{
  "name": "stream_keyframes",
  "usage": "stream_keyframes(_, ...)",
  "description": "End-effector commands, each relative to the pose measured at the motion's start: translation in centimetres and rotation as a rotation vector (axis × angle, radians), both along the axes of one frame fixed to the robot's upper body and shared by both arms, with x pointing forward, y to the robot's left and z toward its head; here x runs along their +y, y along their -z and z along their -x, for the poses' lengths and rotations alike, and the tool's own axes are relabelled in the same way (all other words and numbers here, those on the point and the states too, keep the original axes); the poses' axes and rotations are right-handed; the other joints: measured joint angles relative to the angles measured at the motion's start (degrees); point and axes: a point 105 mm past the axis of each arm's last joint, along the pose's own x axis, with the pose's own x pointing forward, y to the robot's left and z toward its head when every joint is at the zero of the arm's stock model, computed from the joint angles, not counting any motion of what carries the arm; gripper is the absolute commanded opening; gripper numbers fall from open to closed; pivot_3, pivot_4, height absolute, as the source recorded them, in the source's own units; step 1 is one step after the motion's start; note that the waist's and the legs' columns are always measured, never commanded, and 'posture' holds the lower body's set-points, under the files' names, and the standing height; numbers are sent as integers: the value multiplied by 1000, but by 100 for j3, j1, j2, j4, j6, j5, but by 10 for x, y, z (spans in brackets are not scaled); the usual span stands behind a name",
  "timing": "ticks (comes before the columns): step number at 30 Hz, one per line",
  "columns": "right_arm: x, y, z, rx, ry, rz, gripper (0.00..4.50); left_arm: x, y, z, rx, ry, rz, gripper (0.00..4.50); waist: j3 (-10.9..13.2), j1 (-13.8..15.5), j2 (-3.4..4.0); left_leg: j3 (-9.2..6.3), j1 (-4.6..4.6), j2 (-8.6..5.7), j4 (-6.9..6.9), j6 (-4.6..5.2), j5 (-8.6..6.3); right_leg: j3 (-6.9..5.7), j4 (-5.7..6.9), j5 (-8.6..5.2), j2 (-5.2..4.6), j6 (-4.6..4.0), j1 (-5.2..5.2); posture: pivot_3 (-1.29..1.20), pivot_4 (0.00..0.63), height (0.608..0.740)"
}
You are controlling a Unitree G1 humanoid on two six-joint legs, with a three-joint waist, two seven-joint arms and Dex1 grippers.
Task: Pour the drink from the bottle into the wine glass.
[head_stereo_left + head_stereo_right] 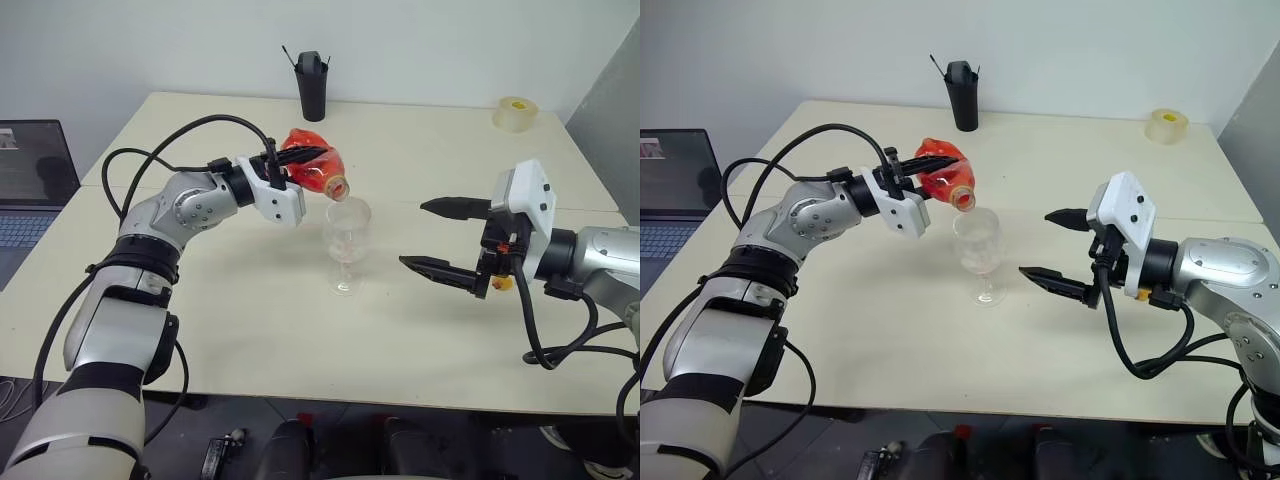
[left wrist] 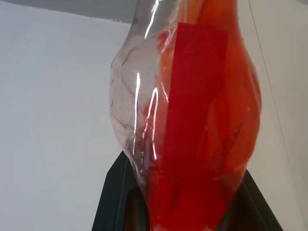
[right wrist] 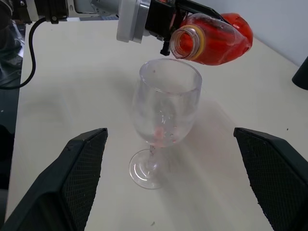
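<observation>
Red-pink drink (image 3: 226,41) is pooling in the bottle (image 1: 312,168), which the left gripper (image 1: 908,170) is pinching nearly level, open neck hanging just over the far rim of the wine glass (image 1: 347,245); further right, the right gripper (image 1: 440,237) is hovering, fingers spread wide, empty.

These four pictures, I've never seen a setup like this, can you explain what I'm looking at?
It is a two-armed humanoid robot at a cream table. Two pictures come from cameras in its head, two from cameras on its wrists. The left gripper is shut on a small clear plastic bottle of red-pink drink, tipped uncapped over a clear stemmed wine glass. The right gripper waits open beside the glass. Behind stand a tall black cup and a tape roll; a laptop sits at the left.
</observation>
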Motion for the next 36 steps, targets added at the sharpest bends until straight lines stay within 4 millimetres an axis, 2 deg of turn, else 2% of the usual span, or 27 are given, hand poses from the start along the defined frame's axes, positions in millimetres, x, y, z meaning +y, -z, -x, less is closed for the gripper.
stream_keyframes(1,4,-7,6,-37,-21,-1,4500,-1,-26,3,-94,16,17,878,0,0,0,0,0,0,0,0,0,0,0,0,0,0,0,0,150,740)
stream_keyframes(36,8,-4,9,-35,-26,3,4500,-4,-33,2,-201,18,-25,872,0,-2,0,3,0,-1,4,-1,1,1,6,0,-1,0,0,0,150,740)
